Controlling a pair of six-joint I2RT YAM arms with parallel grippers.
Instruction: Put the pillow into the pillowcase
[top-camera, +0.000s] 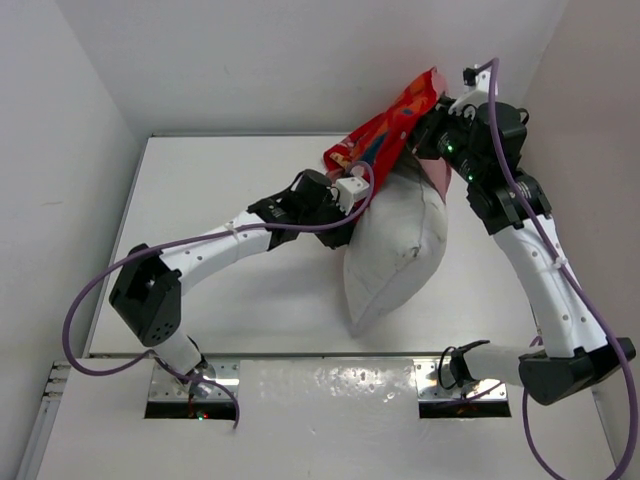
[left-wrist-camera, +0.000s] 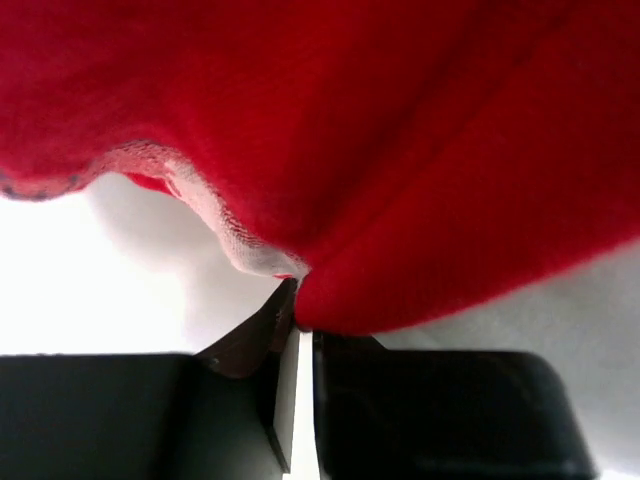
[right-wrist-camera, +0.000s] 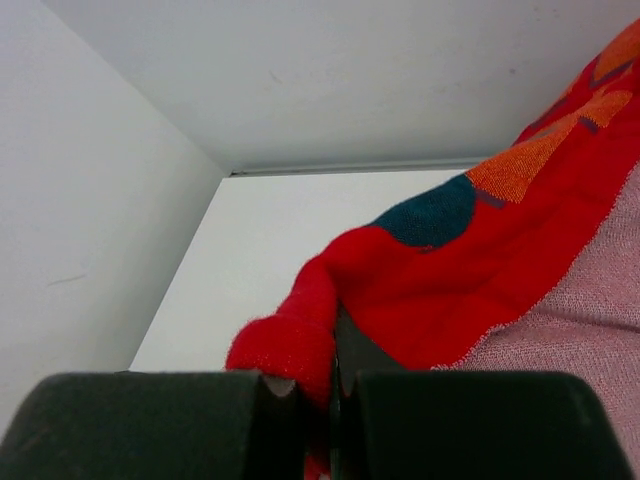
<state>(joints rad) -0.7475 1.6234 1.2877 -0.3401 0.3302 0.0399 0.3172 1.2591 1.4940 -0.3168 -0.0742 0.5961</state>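
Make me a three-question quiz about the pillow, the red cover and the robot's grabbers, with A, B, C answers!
1. Where is the pillowcase? A. at the pillow's far end B. flat beneath the pillow C. fully covering the pillow
2. What colour is the pillow? A. blue B. white C. green
3. The left gripper and right gripper are: A. both wide open B. both shut on the pillowcase C. both gripping the pillow
Answers: A, the top view shows it there; B, its fabric is white; B, each wrist view shows red cloth pinched.
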